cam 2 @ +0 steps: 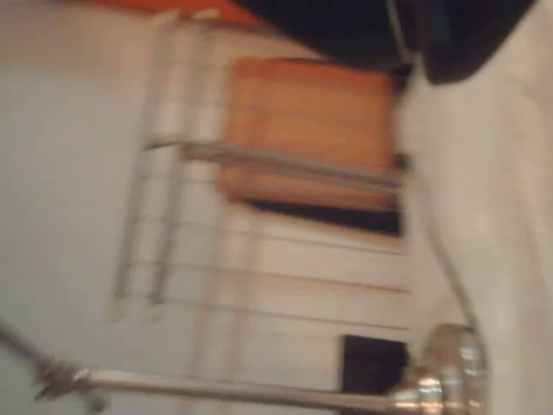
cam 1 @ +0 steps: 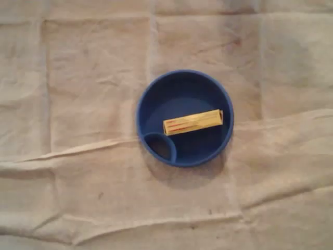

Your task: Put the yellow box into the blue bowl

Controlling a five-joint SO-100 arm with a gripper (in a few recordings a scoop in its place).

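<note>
Box (cam 1: 193, 122) lies flat inside bowl (cam 1: 179, 91). Placing step looks done. Pincer opening, load, place relative to box: cannot tell. Next: likely just park arm.

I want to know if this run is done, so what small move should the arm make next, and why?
Likely none, just rest clear: the yellow box lies flat inside the large compartment of the blue bowl, beside its small pocket, so the task looks finished.
</note>
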